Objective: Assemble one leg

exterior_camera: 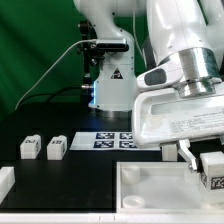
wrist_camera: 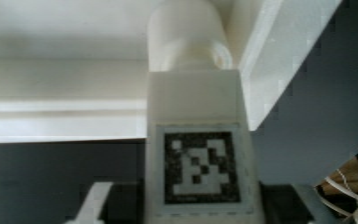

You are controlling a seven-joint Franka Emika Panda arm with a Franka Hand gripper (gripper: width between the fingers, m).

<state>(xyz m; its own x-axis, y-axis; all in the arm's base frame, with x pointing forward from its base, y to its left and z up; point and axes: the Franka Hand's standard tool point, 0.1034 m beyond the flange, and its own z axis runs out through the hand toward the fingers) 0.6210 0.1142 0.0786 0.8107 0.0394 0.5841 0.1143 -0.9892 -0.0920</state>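
My gripper [wrist_camera: 201, 208] is shut on a white leg [wrist_camera: 197, 120] that bears a black-and-white tag, with one finger [wrist_camera: 105, 200] on each side of it. In the exterior view the gripper [exterior_camera: 205, 165] holds this leg [exterior_camera: 213, 178] at the right, over the right part of the big white tray [exterior_camera: 150, 185]. In the wrist view the leg's far end reaches the tray's raised rim [wrist_camera: 69, 100] near a corner; I cannot tell whether they touch. Two more legs [exterior_camera: 30, 147] [exterior_camera: 57, 147] lie on the black table at the exterior view's left.
The marker board [exterior_camera: 115, 140] lies behind the tray, in front of the robot base [exterior_camera: 108, 85]. Another white part [exterior_camera: 5, 180] shows at the left edge of the exterior view. Cables [wrist_camera: 357, 170] show at the edge of the wrist view.
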